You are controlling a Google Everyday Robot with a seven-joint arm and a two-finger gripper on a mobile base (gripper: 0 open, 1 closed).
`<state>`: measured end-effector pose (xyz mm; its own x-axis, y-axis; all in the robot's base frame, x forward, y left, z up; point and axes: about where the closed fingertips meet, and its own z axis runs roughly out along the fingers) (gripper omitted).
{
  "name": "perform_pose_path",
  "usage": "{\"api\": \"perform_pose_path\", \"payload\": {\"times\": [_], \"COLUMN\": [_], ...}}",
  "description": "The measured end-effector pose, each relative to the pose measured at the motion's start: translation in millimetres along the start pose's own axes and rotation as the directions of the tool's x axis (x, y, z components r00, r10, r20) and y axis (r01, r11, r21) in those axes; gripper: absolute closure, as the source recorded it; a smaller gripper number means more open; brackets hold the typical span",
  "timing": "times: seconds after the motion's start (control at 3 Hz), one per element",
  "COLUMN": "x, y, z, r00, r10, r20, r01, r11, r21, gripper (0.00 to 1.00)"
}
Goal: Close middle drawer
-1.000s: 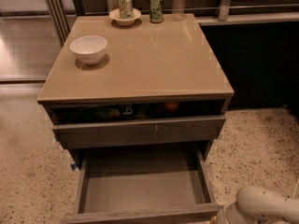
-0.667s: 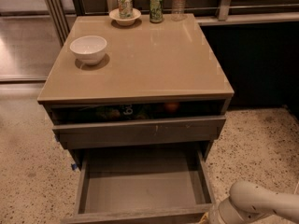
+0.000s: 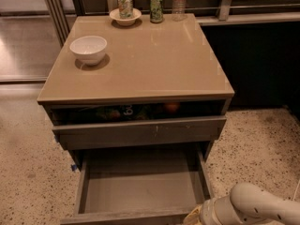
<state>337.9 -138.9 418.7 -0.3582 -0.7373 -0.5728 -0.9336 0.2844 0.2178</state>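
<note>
A grey-brown cabinet with a tan surface (image 3: 150,64) is standing on speckled flooring, viewed from above and in front. The middle drawer (image 3: 140,186) is sitting pulled far out toward the camera, its bare grey box holding nothing and its front running along the bottom edge of the view. Above it, the top drawer (image 3: 140,132) is hanging slightly ajar, with an orange object (image 3: 171,108) showing in the gap. A white bowl (image 3: 88,49) is resting at the surface's left, and 1 can (image 3: 125,4) in a small dish (image 3: 115,15), a 2nd can (image 3: 156,7) and a bottle (image 3: 179,3) are standing along the back. The robot's pale arm (image 3: 262,207) is reaching in from the lower right and has been sliding leftward over the last second. That is bringing the pincer (image 3: 193,216) just beside the right end of the open drawer's front. Whether the pincer is apart or together cannot be told. The approach is looking nearly finished, so the inward push is likely coming next.
</note>
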Motion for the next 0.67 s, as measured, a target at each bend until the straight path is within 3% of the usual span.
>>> {"api": "perform_pose_path", "payload": {"times": [0.33, 0.67], "x": [-22, -33], "y": [-12, -46], "z": [12, 43], "r00": [0.999, 0.996], "r10": [0.023, 0.074], "r20": [0.037, 0.046], "r01": [-0.025, -0.080], "r11": [0.9982, 0.9889], "r21": [0.055, 0.125], "gripper": [1.00, 1.00]}}
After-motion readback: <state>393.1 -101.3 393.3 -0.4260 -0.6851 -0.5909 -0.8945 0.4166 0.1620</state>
